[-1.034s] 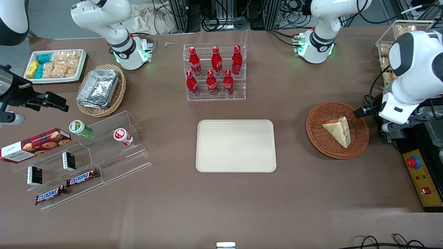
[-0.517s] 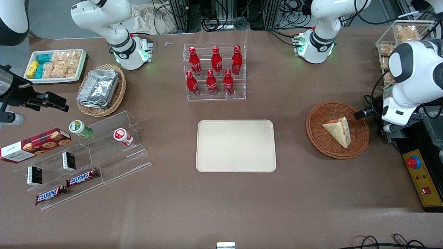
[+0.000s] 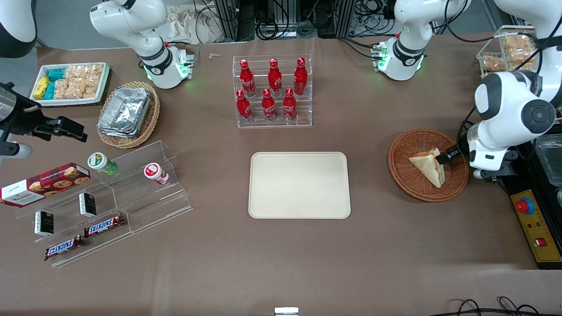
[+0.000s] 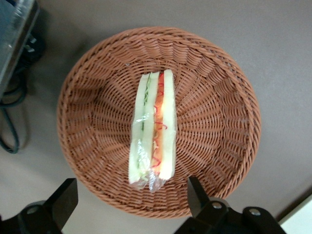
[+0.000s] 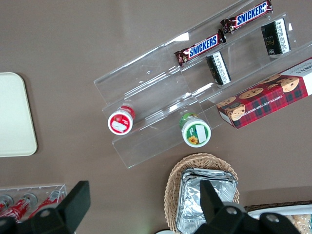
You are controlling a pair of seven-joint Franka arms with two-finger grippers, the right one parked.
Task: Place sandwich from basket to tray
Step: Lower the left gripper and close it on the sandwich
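The sandwich point(image 3: 428, 167) lies in the reddish-brown wicker basket point(image 3: 404, 180), a pale wedge with a red and green filling stripe. In the left wrist view the sandwich point(image 4: 152, 131) rests on its side in the middle of the basket point(image 4: 219, 112), its clear wrap showing. My left gripper point(image 3: 451, 157) hangs above the basket's rim on the working arm's side, close to the sandwich's filling edge. It is open point(image 4: 130, 199), its fingers point(image 4: 196, 196) spread wide with nothing between them. The cream tray point(image 3: 300, 210) lies bare at the table's middle.
A rack of red bottles point(image 3: 273, 92) stands farther from the camera than the tray. A yellow control box with a red button point(image 3: 533, 226) sits beside the basket at the working arm's end. A clear stepped shelf point(image 3: 131, 197) with snacks lies toward the parked arm's end.
The left arm has swung in toward the basket. Its gripper has moved from just outside the rim to over the rim, next to the sandwich. The sandwich has not moved.
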